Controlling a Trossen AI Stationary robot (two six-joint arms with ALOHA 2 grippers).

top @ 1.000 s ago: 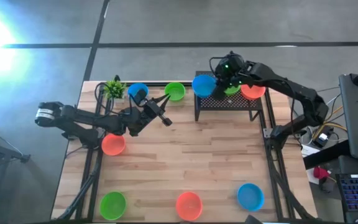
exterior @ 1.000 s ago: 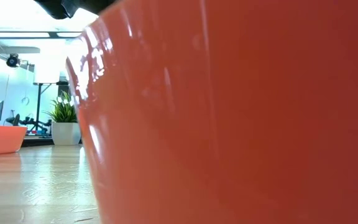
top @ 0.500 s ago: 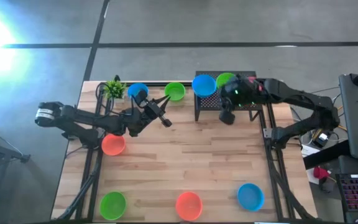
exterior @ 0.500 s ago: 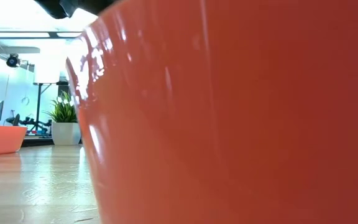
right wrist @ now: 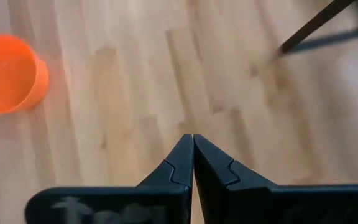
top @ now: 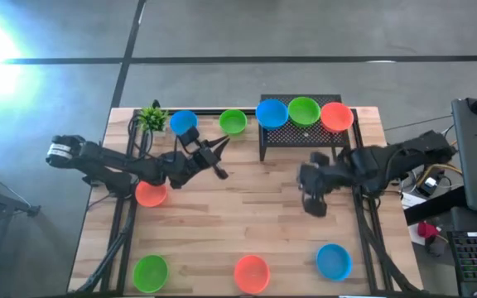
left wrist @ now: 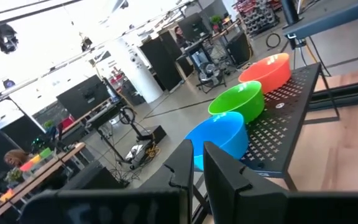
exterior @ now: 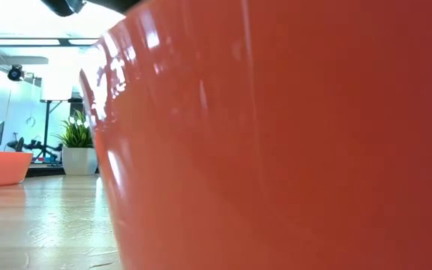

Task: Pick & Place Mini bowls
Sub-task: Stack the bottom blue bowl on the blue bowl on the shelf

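Observation:
Three mini bowls, blue (top: 272, 113), green (top: 303, 110) and orange-red (top: 336, 116), stand in a row on a black perforated rack (top: 301, 137) at the far right. More bowls rest on the table: blue (top: 183, 122), green (top: 233, 122), orange-red (top: 150, 193), green (top: 150, 271), orange-red (top: 252, 271) and blue (top: 334, 261). My right gripper (top: 314, 205) (right wrist: 193, 138) hangs shut and empty above bare wood in front of the rack. My left gripper (top: 220, 159) (left wrist: 199, 152) is level, left of the rack, with a narrow gap between its fingers and nothing in it.
A small leafy plant (top: 151, 116) stands at the far left corner. The orange-red bowl (exterior: 276, 150) at the near edge fills most of the low view. Bare wood lies in the table's middle. The rack's legs (right wrist: 319, 28) stand close to my right gripper.
My right gripper has swung away from the rack, toward the table's near edge and a little to the right, tipping further down. The green bowl that it stood over now shows whole on the rack between the blue and the orange-red one.

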